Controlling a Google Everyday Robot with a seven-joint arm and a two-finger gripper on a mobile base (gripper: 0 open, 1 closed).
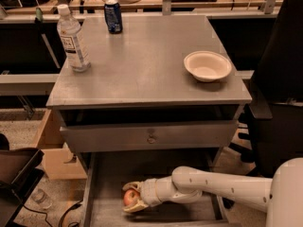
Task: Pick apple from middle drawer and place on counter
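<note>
Gripping from two sides, our cream two-finger gripper (128, 198) sits at the lower centre of the frame, low inside the pulled-out tray. One finger lies over the top and the other under the near side of a small round red apple with yellowish patches (130, 197), pinching it. We cannot tell whether the apple touches the floor beneath it. Our white, rounded arm (222, 188) runs from the gripper to the lower right corner.

Around the gripper is the middle drawer (118, 171), a wide, shallow grey wooden tray with low side walls. It holds the apple and the gripper toward its near left part, and the rest of its flat floor shows bare grey.

Just above it, at mid-frame, we see a grey drawer front with a small round metal knob (150, 137), with a dark gap over it.

Above that spreads the counter (142, 60), the broad matte grey top of the cabinet. At its right side sits a round white bowl (207, 66), only its pale inside showing. At the left edge a clear plastic bottle with a white cap (72, 39) stands upright, and a dark blue drink can (113, 16) stands upright at the far edge, well apart from the bowl.

A brown cardboard box (52, 148) sits on the floor at the lower left.
</note>
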